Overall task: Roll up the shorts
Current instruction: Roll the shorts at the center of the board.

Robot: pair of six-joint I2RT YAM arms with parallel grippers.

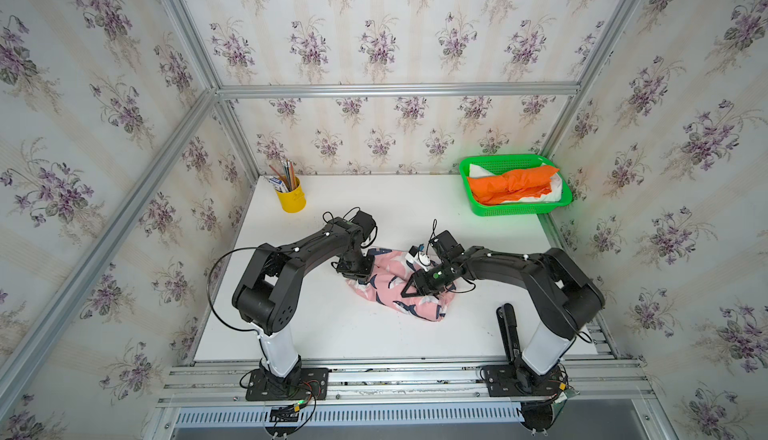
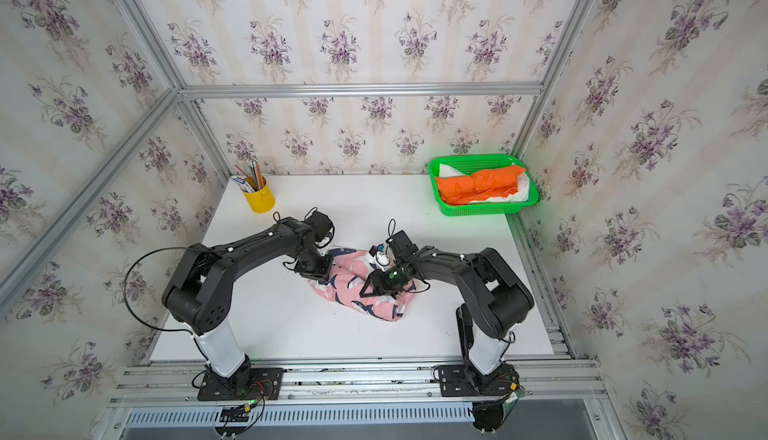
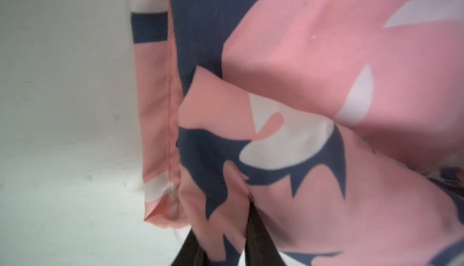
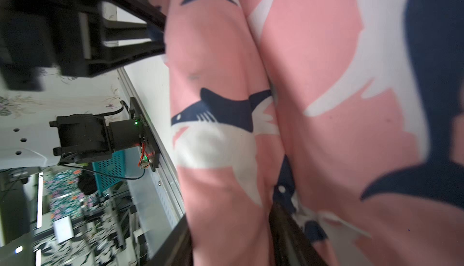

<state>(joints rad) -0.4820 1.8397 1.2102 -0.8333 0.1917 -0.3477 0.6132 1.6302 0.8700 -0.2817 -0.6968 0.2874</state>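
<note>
My left hand (image 3: 223, 223) pinches a fold of the pink shark-print shorts (image 1: 384, 282), which lie bunched on the tabletop (image 1: 332, 334) under both hands. Cloth also fills my right hand (image 4: 233, 222); it stands about half open, not clamping.

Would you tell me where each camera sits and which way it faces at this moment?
Both top views: high at the front, looking down on the table, left arm, right arm, shark-print shorts, green basket.
Left wrist: on the left arm, close over the shorts; left gripper flanks a fold.
Right wrist: on the right arm, along the shorts; right gripper and left arm's base show.
Shared: every view shows the shorts.
</note>
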